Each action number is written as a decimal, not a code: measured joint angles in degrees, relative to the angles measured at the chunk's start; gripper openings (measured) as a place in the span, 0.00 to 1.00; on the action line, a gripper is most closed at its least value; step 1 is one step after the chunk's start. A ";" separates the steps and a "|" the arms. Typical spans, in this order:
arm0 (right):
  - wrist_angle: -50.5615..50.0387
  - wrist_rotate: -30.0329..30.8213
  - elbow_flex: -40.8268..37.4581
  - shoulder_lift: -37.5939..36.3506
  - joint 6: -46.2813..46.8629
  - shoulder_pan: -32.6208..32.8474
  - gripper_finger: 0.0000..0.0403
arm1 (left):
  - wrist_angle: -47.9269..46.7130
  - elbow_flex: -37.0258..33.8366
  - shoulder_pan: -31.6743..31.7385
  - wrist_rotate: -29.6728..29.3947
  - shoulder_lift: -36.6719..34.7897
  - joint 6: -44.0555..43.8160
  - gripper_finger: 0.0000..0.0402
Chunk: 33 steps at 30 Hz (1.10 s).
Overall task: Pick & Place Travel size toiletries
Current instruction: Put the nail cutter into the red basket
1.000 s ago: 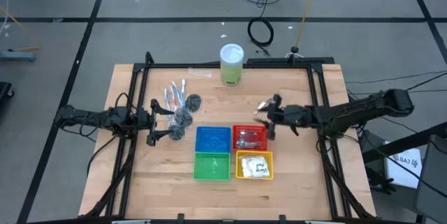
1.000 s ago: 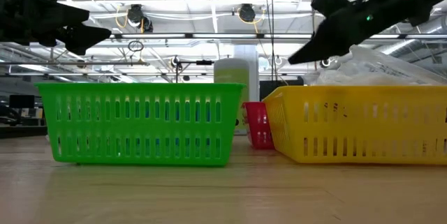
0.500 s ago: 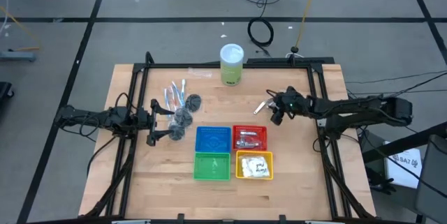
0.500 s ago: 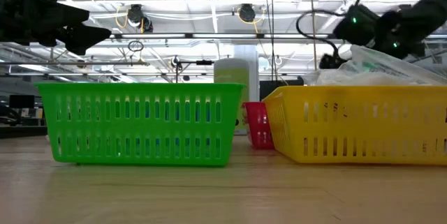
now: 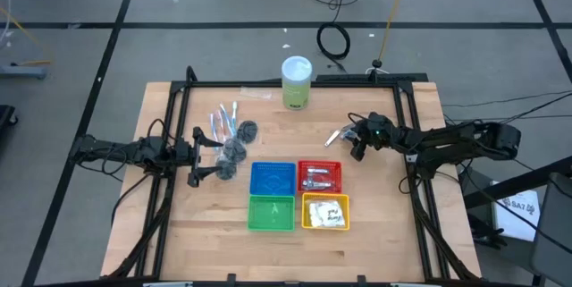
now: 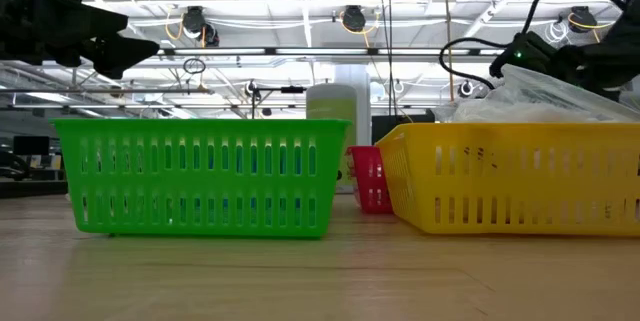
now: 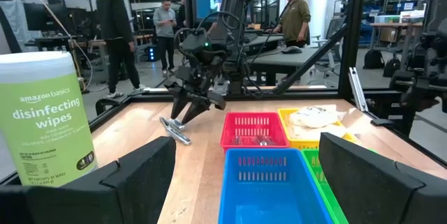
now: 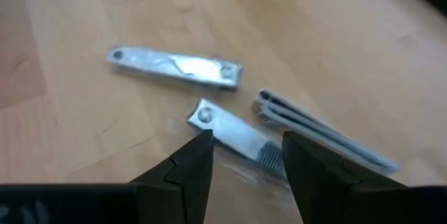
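Three shiny silver pieces, shaped like metal nail clippers (image 8: 230,133), lie flat on the wood near the table's right side (image 5: 335,136). My right gripper (image 8: 244,160) hangs open just over them, fingers pointing down, one fingertip on either side of the middle piece's end. It shows far off in the left wrist view (image 7: 190,109). Clear-wrapped sticks (image 5: 223,119) and dark grey puffs (image 5: 236,149) lie at the left. My left gripper (image 5: 202,156) waits open beside them.
Four small baskets stand mid-table: blue (image 5: 273,178), red (image 5: 319,165) holding silver pieces, green (image 5: 271,213), and yellow (image 5: 325,223) holding white sachets. A green wipes cylinder (image 5: 296,82) stands near the far edge. People stand in the room beyond the table (image 7: 115,28).
My right gripper has drawn back from beside the red basket toward the table's right edge, tipped its fingers downward and sunk toward the silver pieces on the wood. The left arm and all the items have stayed put.
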 joint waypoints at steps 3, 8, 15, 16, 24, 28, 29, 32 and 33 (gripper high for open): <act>1.09 -3.37 0.00 2.17 -0.06 -0.10 0.38 | -0.02 0.00 -0.01 0.00 0.00 -0.01 0.86; 1.28 -6.67 0.20 5.35 1.43 0.00 0.36 | 0.01 0.00 0.00 0.00 0.01 -0.01 0.86; -0.20 -12.24 0.22 6.38 5.68 1.66 0.33 | 0.00 0.00 -0.02 0.00 0.02 -0.01 0.86; -0.60 -12.28 0.22 6.38 5.84 2.03 0.33 | -0.02 0.00 -0.02 0.00 0.00 -0.01 0.86; -5.17 -12.34 0.13 6.45 7.83 3.44 0.32 | 0.00 0.00 -0.01 0.00 0.01 -0.01 0.86; -6.75 -12.30 0.13 6.45 9.00 3.44 0.32 | 0.01 0.00 0.00 0.00 0.02 -0.01 0.86; -7.09 -12.30 0.11 6.46 9.02 3.44 0.32 | -0.02 0.00 0.01 0.00 0.00 -0.01 0.86; -7.69 -12.30 0.09 6.47 9.33 3.44 0.32 | -0.01 0.00 0.00 0.00 0.00 -0.01 0.86; -7.71 -12.30 0.09 6.47 9.86 3.44 0.32 | -0.01 0.00 0.01 0.00 0.01 -0.01 0.86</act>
